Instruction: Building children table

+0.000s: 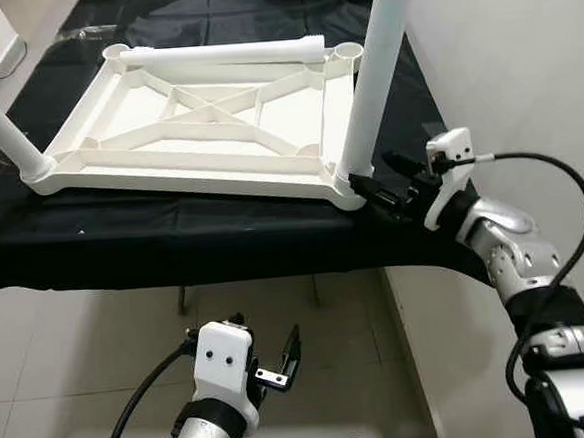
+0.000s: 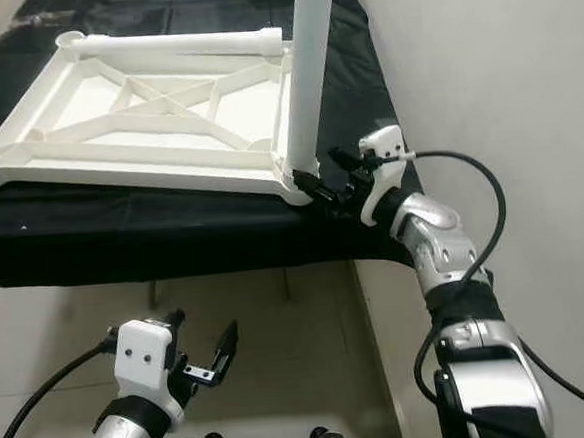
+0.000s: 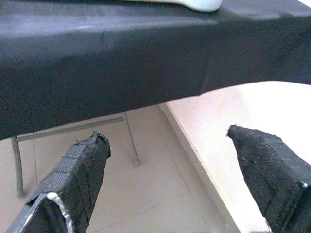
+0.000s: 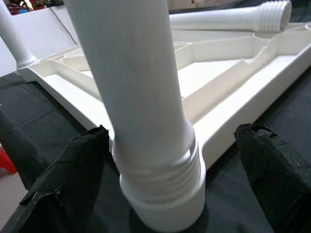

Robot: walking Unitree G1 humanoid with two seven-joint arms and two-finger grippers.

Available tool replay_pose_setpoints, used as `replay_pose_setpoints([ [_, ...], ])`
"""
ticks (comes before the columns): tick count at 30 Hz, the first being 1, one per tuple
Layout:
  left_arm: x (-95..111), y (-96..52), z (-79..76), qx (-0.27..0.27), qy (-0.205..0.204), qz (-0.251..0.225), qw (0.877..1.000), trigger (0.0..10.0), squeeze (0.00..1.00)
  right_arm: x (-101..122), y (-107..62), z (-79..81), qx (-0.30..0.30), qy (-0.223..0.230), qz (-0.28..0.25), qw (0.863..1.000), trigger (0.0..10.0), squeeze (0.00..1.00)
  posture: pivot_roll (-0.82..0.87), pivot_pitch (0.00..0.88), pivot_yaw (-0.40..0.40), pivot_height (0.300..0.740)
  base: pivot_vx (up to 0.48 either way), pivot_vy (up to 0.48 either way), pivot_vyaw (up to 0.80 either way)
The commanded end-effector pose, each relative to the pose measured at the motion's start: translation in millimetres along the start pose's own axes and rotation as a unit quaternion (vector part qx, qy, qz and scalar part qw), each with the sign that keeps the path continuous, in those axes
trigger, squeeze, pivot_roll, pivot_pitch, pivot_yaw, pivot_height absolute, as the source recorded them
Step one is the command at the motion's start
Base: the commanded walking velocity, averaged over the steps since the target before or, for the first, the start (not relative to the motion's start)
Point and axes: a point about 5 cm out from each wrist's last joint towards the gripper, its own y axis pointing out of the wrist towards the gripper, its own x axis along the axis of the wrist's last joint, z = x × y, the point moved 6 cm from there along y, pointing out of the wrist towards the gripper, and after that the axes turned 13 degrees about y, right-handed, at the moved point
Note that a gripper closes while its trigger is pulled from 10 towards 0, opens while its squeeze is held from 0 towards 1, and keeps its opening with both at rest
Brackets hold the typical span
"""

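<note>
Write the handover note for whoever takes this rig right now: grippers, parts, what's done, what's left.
Right gripper: open, fingers either side of the base of the near-right leg, not clamped on it.
Left gripper: open, low, below the table edge, idle.
Tabletop: white, upside down on the black cloth.
Done: near-right leg stands upright in its corner socket, some thread visible above the socket. Near-left leg also stands in its corner.
Left: a loose leg lies across the tabletop's far edge; the far-right socket is empty. Far-left corner looks empty too. Check whether the near-right leg is fully screwed in.
</note>
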Motion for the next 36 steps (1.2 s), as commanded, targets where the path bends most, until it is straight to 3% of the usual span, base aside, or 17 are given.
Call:
replay_pose_setpoints([
  [1,-6,-4.2,-2.4,-0.002,0.002,0.016,1.000,10.0,0.00,-4,1.6,2.2,0.011,-0.004,0.004,1.000,10.0,0.00,0.11,0.331,-0.020,0.740,0.000,0.000,0.00],
  [20,-9,-1.8,-5.5,-0.011,0.009,0.021,1.000,10.0,0.00,31,31.7,20.3,0.074,-0.033,-0.027,0.996,10.0,0.00,0.11,0.298,-0.030,0.740,0.000,0.000,0.00],
  [36,-7,-1.7,-6.6,-0.008,0.008,0.020,1.000,10.0,0.00,37,47.9,34.9,0.115,-0.027,-0.010,0.993,10.0,0.00,0.12,0.304,-0.043,0.740,0.000,0.000,0.00],
])
